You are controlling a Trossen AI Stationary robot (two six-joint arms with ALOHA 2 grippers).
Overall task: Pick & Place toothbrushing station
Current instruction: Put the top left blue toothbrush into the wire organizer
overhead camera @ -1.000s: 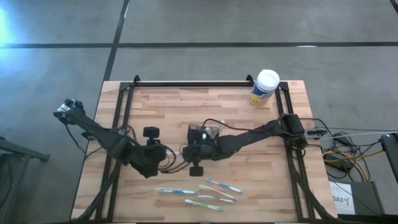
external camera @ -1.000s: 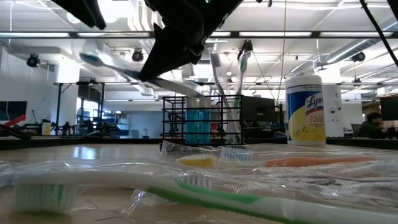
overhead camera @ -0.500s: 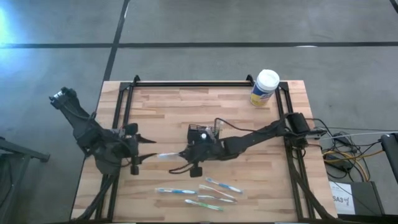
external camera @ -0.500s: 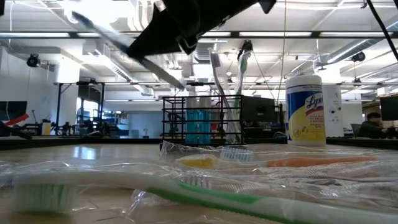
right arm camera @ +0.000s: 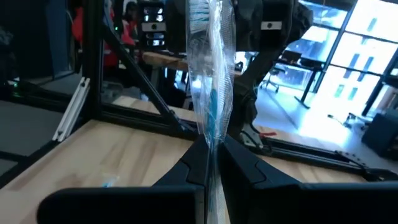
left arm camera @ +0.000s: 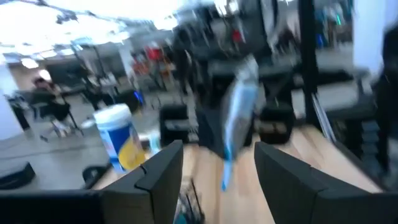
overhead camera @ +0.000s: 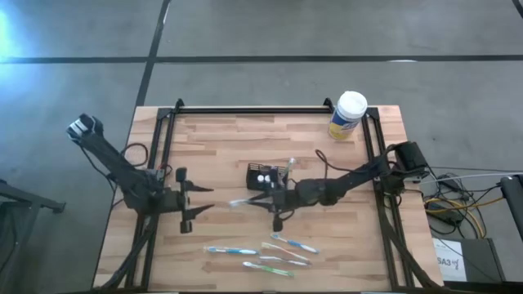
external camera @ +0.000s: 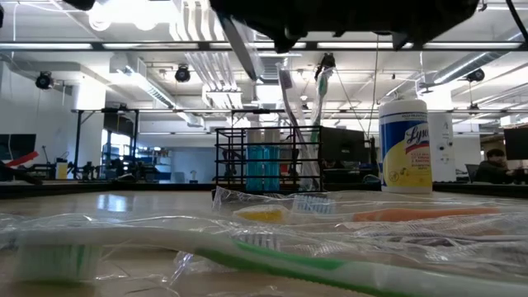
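My right gripper (overhead camera: 266, 201) is shut on a blue toothbrush (overhead camera: 243, 202) in a clear wrapper. It holds the brush above the table, just in front of the black mesh holder (overhead camera: 265, 175). The holder stands on the table with two white-topped pieces (overhead camera: 262, 175) and upright toothbrushes (external camera: 285, 95) in it. My left gripper (overhead camera: 208, 198) is open and empty, left of the brush and facing it. The brush also shows in the left wrist view (left arm camera: 239, 112). Several wrapped toothbrushes (overhead camera: 270, 253) lie on the table nearer the front edge. My right gripper pinches the wrapped toothbrush by its handle (right arm camera: 210, 134) between the two fingers, wrapper and all. The fingers come from the table's right side and lie along the brush. The head end (right arm camera: 200, 15) sticks out past the fingertips toward my left gripper. The brush is clear of the table.
A yellow canister with a white lid (overhead camera: 349, 114) stands at the far right corner. Black frame rails (overhead camera: 261, 109) run along the far edge and both sides of the table. Clear wrappers and a green toothbrush (external camera: 272, 252) lie near the front edge.
My left gripper has gone up, still left of the wrapped brush. My right gripper has gone up with the brush, to a spot in front of the holder. In the low view the brush now slants more steeply.
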